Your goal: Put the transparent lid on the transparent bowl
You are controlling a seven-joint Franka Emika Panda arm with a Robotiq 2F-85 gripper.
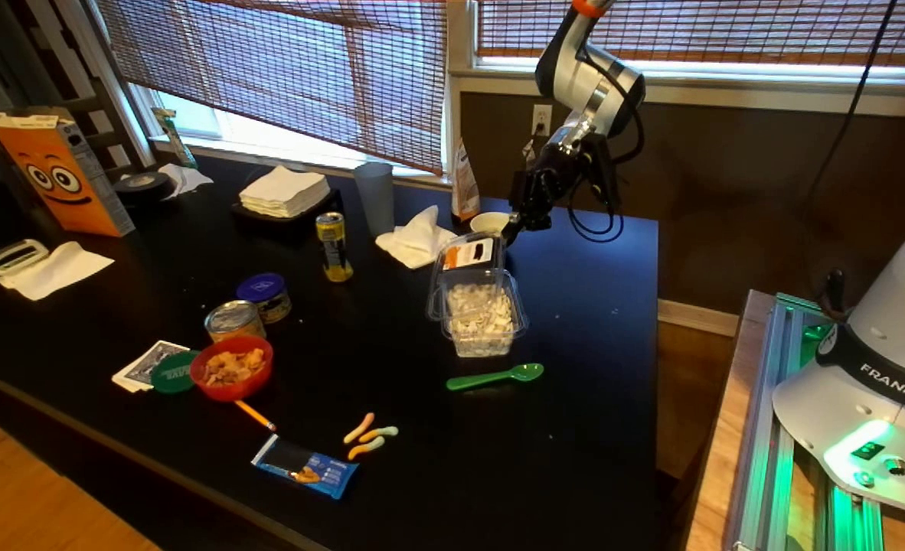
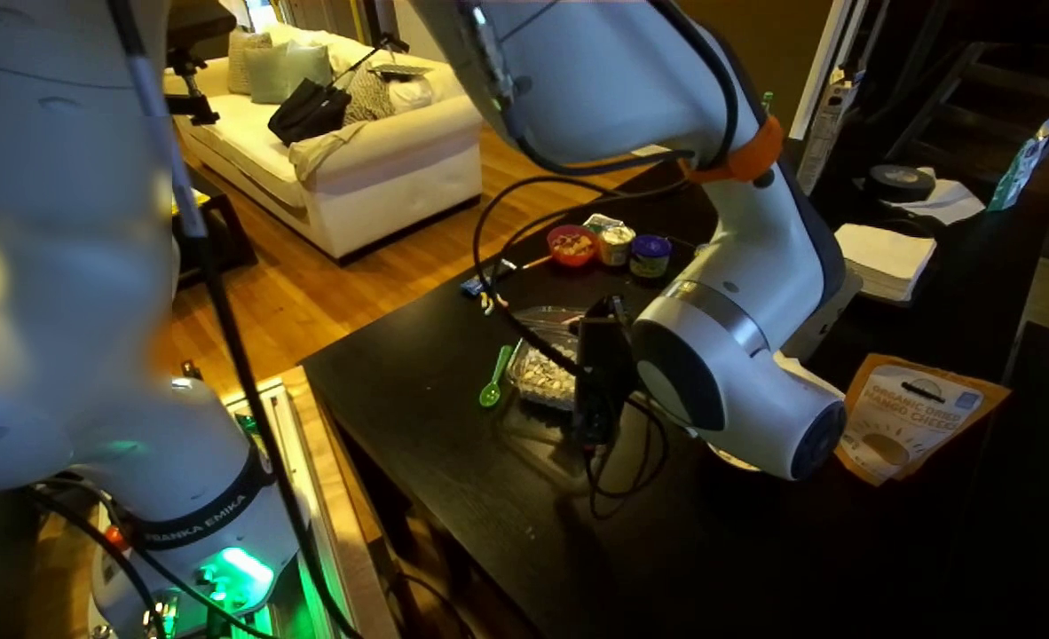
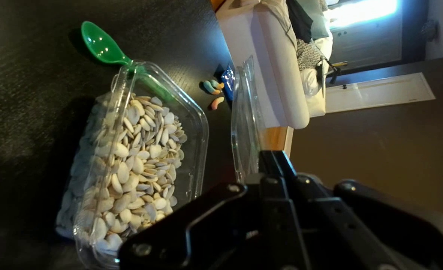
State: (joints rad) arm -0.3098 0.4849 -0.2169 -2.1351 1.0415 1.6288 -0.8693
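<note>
The transparent bowl (image 1: pixel 485 349) stands upright on the dark table with pale seeds in it; its rim shows in the wrist view (image 3: pixel 202 150). The transparent lid (image 1: pixel 469 254), clear with a white and orange label, is raised and tilted over the bowl's window side, apart from the rim. In the wrist view the lid (image 3: pixel 242 131) is nearly edge-on beside the fingertips. My gripper (image 3: pixel 276 157) is shut with its tips together at the lid's edge; the fingers hide the pinch. The gripper (image 1: pixel 511 233) is at the lid's far right corner in an exterior view.
A green spoon (image 1: pixel 498 376) lies just in front of the bowl. A white cup (image 1: pixel 489 222), crumpled napkin (image 1: pixel 418 239) and snack pouch (image 1: pixel 464 184) stand behind. A yellow can (image 1: pixel 334 249), gummy worms (image 1: pixel 368 436) and red bowl (image 1: pixel 230 392) are farther off.
</note>
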